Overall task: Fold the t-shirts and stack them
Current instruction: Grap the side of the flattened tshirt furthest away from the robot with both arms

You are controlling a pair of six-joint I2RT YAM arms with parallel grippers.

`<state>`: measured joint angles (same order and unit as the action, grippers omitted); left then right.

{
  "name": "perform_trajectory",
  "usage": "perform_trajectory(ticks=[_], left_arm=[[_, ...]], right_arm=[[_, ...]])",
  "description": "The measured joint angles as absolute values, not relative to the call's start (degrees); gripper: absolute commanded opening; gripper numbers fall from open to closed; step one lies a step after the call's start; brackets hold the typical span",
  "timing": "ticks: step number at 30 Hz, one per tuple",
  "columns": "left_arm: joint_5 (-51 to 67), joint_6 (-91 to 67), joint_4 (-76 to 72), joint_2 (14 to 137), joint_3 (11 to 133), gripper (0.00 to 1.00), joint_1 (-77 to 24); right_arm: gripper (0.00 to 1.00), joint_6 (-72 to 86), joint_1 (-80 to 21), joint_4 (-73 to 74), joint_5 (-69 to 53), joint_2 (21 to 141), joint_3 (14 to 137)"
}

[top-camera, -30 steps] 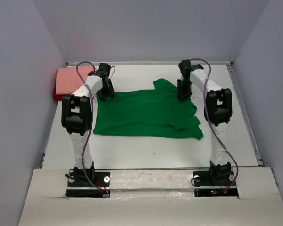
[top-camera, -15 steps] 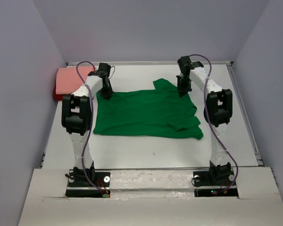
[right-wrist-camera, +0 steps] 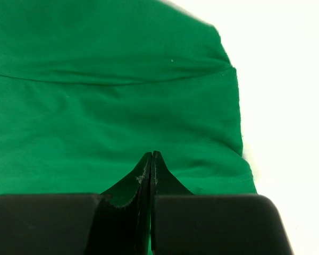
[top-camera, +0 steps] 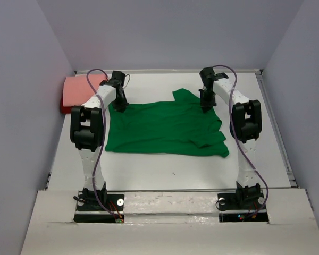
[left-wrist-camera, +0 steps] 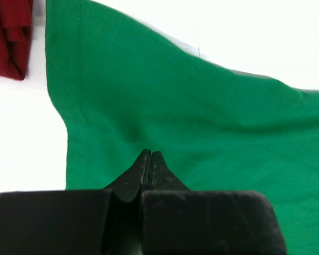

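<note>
The bright green t-shirt (top-camera: 165,127) lies spread flat mid-table, one sleeve folded over at its near right. My left gripper (top-camera: 119,104) is shut at the shirt's far left edge. In the left wrist view its tips (left-wrist-camera: 150,154) meet over the green cloth (left-wrist-camera: 202,106), which lies mostly smooth around them. My right gripper (top-camera: 204,103) is shut at the far right edge near the sleeve. Its tips (right-wrist-camera: 151,155) also meet on wrinkled green cloth (right-wrist-camera: 122,106). A folded salmon-pink t-shirt (top-camera: 80,89) rests on a dark red t-shirt (top-camera: 64,106) at the far left.
Grey walls close in the white table (top-camera: 149,170) on three sides. The dark red shirt (left-wrist-camera: 10,37) lies just left of the green shirt's corner. A raised rail (top-camera: 279,138) runs along the table's right edge.
Both grippers went from partly open to shut at the green shirt's far edge. The arms shifted slightly; the shirt's outline looks unchanged.
</note>
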<state>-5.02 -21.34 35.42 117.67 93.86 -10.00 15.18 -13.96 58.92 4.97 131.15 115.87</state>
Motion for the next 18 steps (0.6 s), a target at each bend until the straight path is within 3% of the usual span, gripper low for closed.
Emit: perform_trajectory(ticks=[18], left_arm=[[-2.9, -21.5, 35.3, 127.4, 101.7, 0.0, -10.0]], right_arm=[[0.0, 15.2, -13.9, 55.4, 4.6, 132.5, 111.5]])
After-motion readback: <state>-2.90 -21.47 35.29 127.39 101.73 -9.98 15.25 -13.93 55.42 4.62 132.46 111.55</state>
